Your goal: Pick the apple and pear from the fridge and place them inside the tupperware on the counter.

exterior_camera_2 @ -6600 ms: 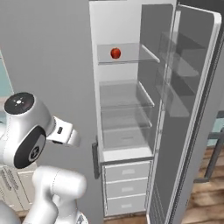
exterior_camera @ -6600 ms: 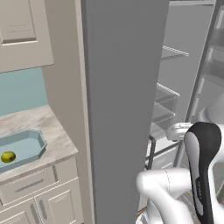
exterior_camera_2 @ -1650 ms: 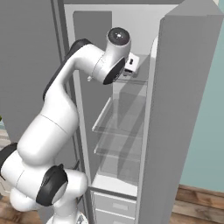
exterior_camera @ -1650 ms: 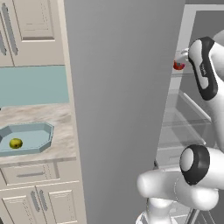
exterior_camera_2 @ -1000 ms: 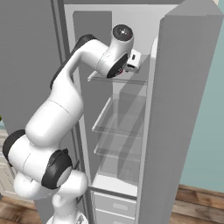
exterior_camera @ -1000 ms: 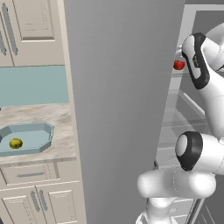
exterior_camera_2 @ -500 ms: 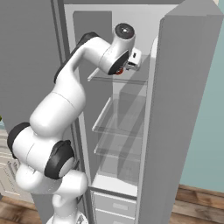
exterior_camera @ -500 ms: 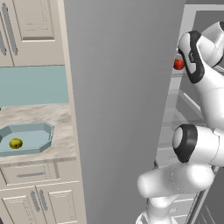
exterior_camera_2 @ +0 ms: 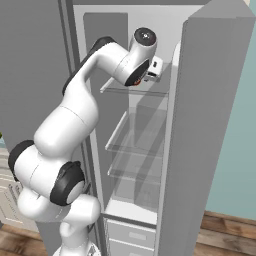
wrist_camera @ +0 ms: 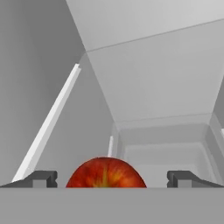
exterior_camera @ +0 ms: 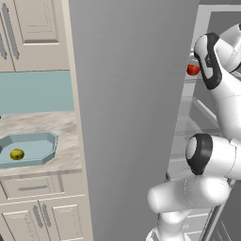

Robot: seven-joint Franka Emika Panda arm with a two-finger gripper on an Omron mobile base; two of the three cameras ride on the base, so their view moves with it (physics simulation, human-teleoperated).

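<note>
While the arm reaches up into the open fridge (exterior_camera_2: 210,125), the end effector (wrist_camera: 112,177) stands wide, one fingertip (wrist_camera: 41,178) on each side of the apple (wrist_camera: 106,173), which sits between them on the top glass shelf (exterior_camera_2: 135,91) without being clamped. The pear (exterior_camera: 17,154) lies inside the light blue tupperware (exterior_camera: 40,141) on the counter (exterior_camera: 66,150), beside the fridge.

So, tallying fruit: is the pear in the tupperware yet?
Yes. The pear lies inside the tupperware on the counter.
</note>
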